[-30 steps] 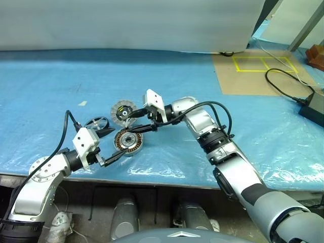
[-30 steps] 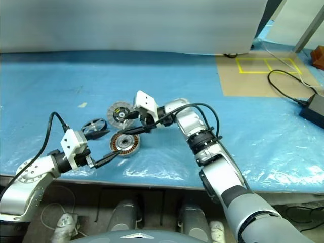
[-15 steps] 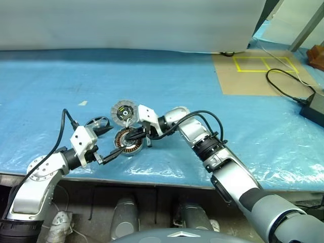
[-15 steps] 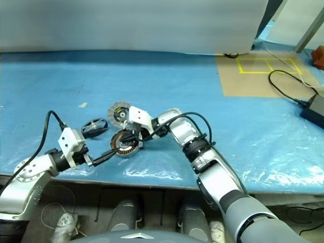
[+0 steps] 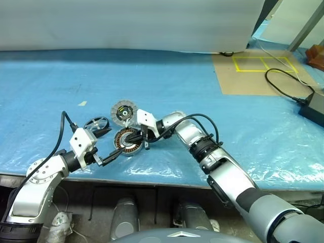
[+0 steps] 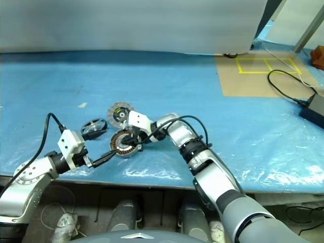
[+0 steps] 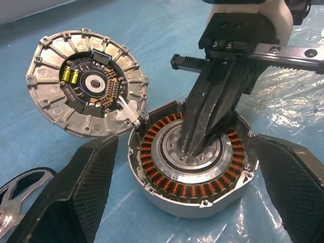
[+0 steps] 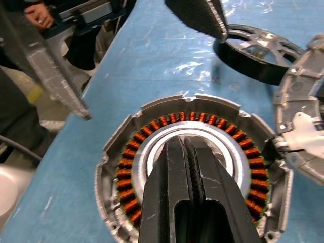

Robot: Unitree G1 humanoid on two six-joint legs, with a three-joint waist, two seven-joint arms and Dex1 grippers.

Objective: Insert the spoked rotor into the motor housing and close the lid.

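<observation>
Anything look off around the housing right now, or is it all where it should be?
One oddity: the right gripper is shut with nothing in it, tips down in the centre of the motor housing. The spoked rotor lies on the blue sheet, uninserted. The lid hangs open, tilted. The left gripper brackets the housing, open.

No text, label, brand or number can be read anywhere. The lid's [image 7: 88, 83] circuit board carries only tiny parts with no legible marks, and the yellow tape outline [image 5: 264, 64] on the surface holds no writing.
</observation>
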